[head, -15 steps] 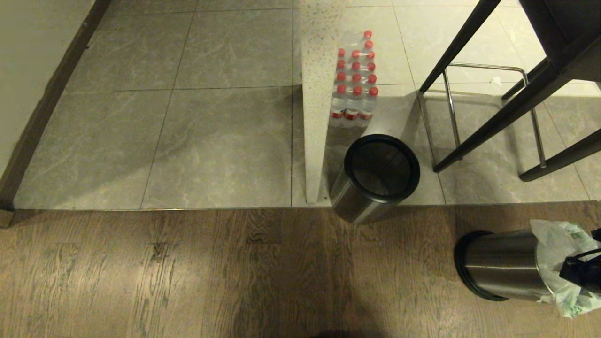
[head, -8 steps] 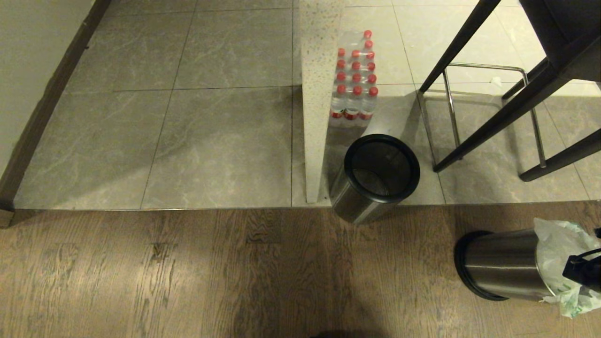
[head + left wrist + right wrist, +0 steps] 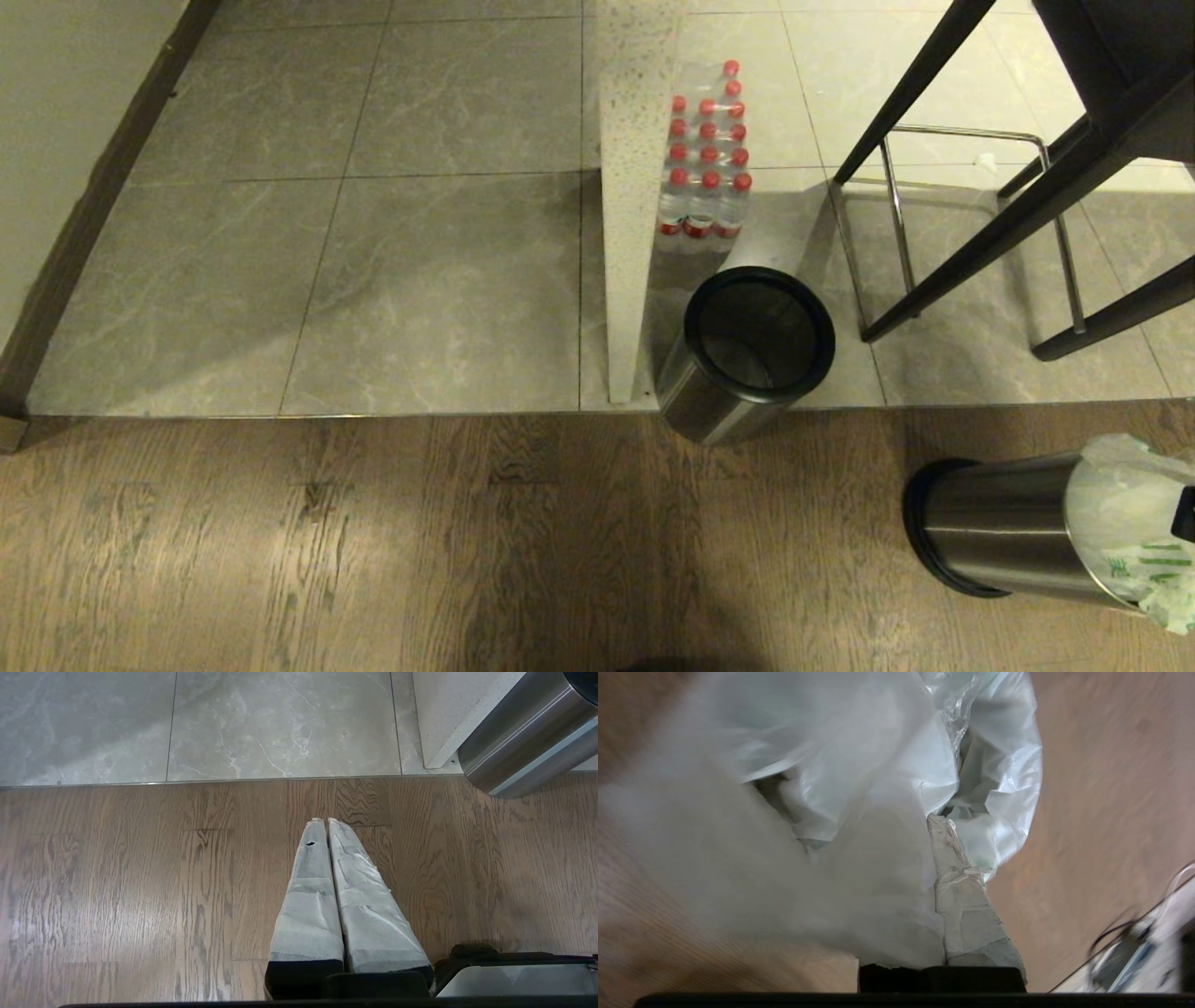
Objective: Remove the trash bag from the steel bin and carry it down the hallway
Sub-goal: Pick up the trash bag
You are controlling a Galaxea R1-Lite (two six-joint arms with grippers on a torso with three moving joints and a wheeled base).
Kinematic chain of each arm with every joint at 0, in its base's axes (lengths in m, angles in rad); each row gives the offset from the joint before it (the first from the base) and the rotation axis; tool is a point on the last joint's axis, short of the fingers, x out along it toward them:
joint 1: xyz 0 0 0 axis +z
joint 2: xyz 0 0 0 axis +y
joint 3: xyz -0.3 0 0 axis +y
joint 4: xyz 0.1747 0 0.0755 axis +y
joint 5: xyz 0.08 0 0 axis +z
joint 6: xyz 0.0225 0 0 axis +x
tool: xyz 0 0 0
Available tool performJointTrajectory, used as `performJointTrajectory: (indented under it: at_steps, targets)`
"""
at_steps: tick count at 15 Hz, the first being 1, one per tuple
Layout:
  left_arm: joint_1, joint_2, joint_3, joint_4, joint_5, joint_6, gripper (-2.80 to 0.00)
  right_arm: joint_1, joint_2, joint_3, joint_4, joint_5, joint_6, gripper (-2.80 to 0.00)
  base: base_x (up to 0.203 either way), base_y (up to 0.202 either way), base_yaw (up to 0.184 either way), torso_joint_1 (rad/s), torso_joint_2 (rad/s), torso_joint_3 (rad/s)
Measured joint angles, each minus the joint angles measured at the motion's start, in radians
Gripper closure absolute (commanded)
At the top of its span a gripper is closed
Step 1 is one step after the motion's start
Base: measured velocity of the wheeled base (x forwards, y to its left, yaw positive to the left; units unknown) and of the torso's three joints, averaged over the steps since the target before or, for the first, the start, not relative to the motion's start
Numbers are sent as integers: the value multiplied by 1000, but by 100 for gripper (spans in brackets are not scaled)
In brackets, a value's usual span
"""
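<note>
The steel bin (image 3: pixel 990 527) stands on the wood floor at the lower right of the head view, its mouth toward the right edge. The trash bag (image 3: pixel 1120 523), thin white plastic with green print, bulges out of that mouth. Only a dark bit of my right gripper (image 3: pixel 1186 513) shows at the frame edge. In the right wrist view the right gripper (image 3: pixel 924 828) is shut on the trash bag (image 3: pixel 859 788); one taped finger (image 3: pixel 962 896) shows and the plastic hides the other. My left gripper (image 3: pixel 325 822) is shut and empty above the wood floor.
A second, empty steel bin (image 3: pixel 747 350) stands by a white speckled panel (image 3: pixel 627 205), with a pack of red-capped water bottles (image 3: pixel 707 159) behind it. Dark stool legs (image 3: pixel 980 215) cross the upper right. A wall with dark skirting (image 3: pixel 84 215) runs along the left of the grey tiles.
My right gripper has closed on the bag and drawn back past the right edge of the head view. The bag's rim has lifted and stretched over the bin's mouth.
</note>
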Motion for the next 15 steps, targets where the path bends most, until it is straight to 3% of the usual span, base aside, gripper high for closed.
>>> performJointTrajectory:
  at_steps: [8, 15]
  targets:
    - [0, 0, 0, 0, 1, 0, 0, 1, -428, 85, 204, 7, -166, 0, 0, 0, 0, 0, 0, 0]
    - [0, 0, 0, 0, 0, 0, 0, 12, -609, 92, 394, 9, -287, 0, 0, 0, 0, 0, 0, 0]
